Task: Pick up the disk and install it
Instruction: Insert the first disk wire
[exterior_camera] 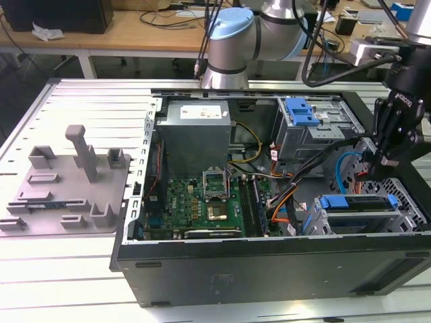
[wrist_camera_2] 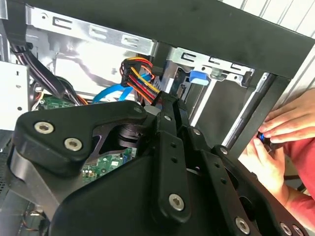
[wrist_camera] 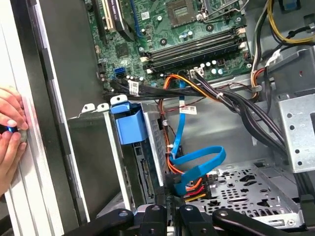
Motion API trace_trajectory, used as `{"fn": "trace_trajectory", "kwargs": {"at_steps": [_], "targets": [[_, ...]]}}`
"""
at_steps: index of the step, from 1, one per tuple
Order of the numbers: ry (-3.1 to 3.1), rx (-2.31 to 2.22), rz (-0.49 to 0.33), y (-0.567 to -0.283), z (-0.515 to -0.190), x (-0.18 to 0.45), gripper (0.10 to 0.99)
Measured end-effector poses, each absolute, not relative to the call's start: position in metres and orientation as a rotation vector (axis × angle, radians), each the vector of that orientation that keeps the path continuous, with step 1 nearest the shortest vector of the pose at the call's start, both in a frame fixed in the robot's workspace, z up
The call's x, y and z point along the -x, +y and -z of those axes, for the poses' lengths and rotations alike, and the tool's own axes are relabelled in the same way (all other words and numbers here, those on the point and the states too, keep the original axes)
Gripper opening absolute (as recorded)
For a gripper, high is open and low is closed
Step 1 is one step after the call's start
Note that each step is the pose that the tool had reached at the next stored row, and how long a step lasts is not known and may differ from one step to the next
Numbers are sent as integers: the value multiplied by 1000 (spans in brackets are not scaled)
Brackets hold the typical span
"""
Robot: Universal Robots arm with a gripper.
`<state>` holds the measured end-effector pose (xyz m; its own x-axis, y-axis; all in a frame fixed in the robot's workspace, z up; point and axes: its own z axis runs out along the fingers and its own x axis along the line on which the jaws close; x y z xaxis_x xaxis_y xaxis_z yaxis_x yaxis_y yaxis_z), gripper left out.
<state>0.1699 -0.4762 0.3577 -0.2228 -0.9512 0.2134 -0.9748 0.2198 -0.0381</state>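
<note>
Open case [exterior_camera: 236, 264] on the tabletop [exterior_camera: 67, 286]. The disk [exterior_camera: 357, 203], in its blue frame, sits in the drive cage at the lower right of the exterior view. The gripper [exterior_camera: 385, 160] hovers just above the cage among cables, with no disk in it; it is nearly closed, though whether on a cable cannot be told. The disk looks inserted, though full seating is unclear. A person's hands [wrist_camera: 10, 132] rest at the case's outer edge.
</note>
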Motion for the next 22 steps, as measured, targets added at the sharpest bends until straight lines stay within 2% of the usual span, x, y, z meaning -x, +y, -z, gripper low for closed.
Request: {"fn": "trace_trajectory", "kwargs": {"at_steps": [16, 21, 22], "targets": [[-2274, -2001, -217, -490, -358, -164, 169], [-2281, -2026, -192, -496, -358, -162, 169], [-2300, -2061, -147, -509, -358, -160, 169]]}}
